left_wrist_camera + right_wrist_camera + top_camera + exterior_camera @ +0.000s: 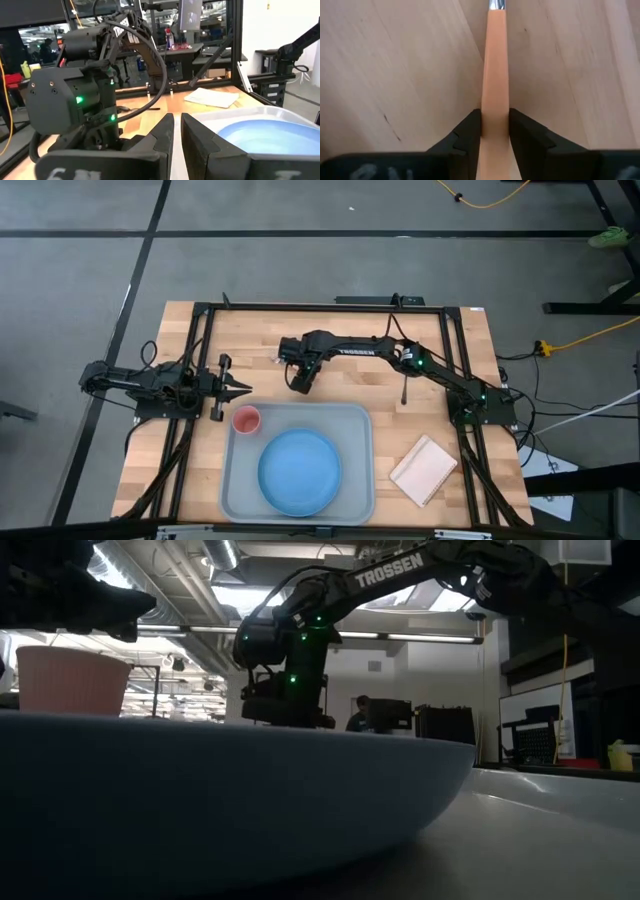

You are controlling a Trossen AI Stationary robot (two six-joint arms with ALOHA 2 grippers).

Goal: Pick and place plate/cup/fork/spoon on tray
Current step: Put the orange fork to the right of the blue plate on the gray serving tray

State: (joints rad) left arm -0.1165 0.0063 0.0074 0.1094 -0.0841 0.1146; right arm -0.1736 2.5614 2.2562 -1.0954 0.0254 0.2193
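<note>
Reaching across the far middle of the wooden table, the right arm is seen with its gripper lowered to the boards just beyond the tray. In the right wrist view the two dark fingers are pressed against both sides of the fork's orange handle, so the fork is gripped; the start of its silver metal part is just visible at the far end of the handle, and the handle lies along the wood grain. In the high view the fork itself is hidden under the gripper.

The left gripper is held at the left side of the table, just beside the tray's far-left corner and close to the cup. In the left wrist view its fingers are nearly together with only a narrow slit between them and nothing held.

The pink-red cup is found upright inside the tray at its left far corner. The light-blue plate is laid flat in the middle of the tray, apart from the cup. The spoon is seen as a thin dark shape on the bare wood to the right of the tray's far edge, under the right arm. A small beige flat rectangle lies on the table to the right of the tray.
</note>
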